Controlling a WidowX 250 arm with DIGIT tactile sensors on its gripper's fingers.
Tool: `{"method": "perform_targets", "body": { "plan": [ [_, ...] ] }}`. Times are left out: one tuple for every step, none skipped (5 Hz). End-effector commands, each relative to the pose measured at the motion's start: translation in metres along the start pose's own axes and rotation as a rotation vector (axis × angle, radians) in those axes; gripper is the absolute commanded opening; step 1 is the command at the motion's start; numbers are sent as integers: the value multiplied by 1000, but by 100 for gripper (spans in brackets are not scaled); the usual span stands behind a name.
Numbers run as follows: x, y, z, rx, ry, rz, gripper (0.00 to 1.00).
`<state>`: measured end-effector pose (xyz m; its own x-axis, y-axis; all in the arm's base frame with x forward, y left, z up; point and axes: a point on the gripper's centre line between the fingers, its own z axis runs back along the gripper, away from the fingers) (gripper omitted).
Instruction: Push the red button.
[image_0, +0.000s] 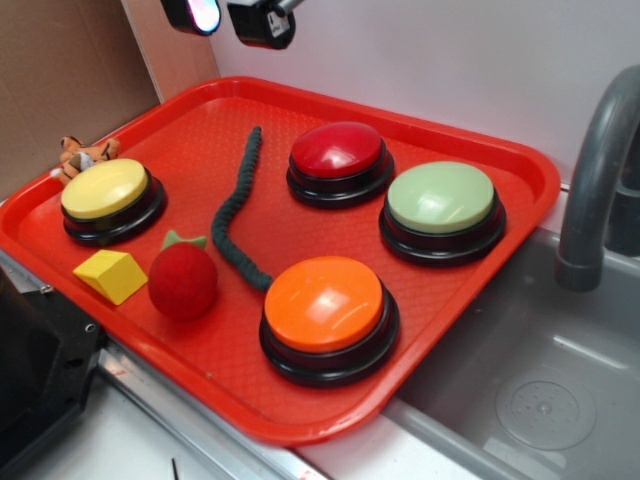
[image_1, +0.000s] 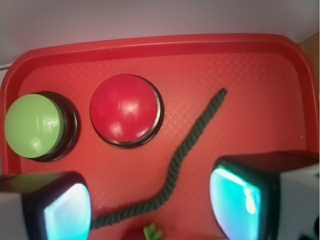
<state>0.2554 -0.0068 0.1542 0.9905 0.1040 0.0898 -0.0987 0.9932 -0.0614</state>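
The red button (image_0: 337, 150) has a glossy dark red dome on a black base and sits at the back middle of the red tray (image_0: 520, 170). In the wrist view the red button (image_1: 126, 107) lies ahead and left of centre. My gripper (image_0: 228, 15) hangs high above the tray's back left, well clear of the button. It stands open (image_1: 150, 207), with glowing cyan pads (image_1: 67, 215) far apart and tray, rope and the red ball's leafy top showing between them.
On the tray lie a green button (image_0: 441, 197), an orange button (image_0: 323, 303), a yellow button (image_0: 104, 188), a dark rope (image_0: 238, 205), a fuzzy red ball (image_0: 183, 280) and a yellow block (image_0: 111, 274). A grey faucet (image_0: 600, 170) and sink (image_0: 530, 390) stand to the right.
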Motion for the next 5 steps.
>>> {"method": "perform_targets", "body": {
  "plan": [
    [12,-2,12,-5,-28,12,100],
    [12,-1,11,-2,-25,16,100],
    [12,-3,8,5,-16,13,100],
    [9,-3,11,-18,-14,13,100],
    [7,-4,8,-6,-13,17,100]
  ]
}}
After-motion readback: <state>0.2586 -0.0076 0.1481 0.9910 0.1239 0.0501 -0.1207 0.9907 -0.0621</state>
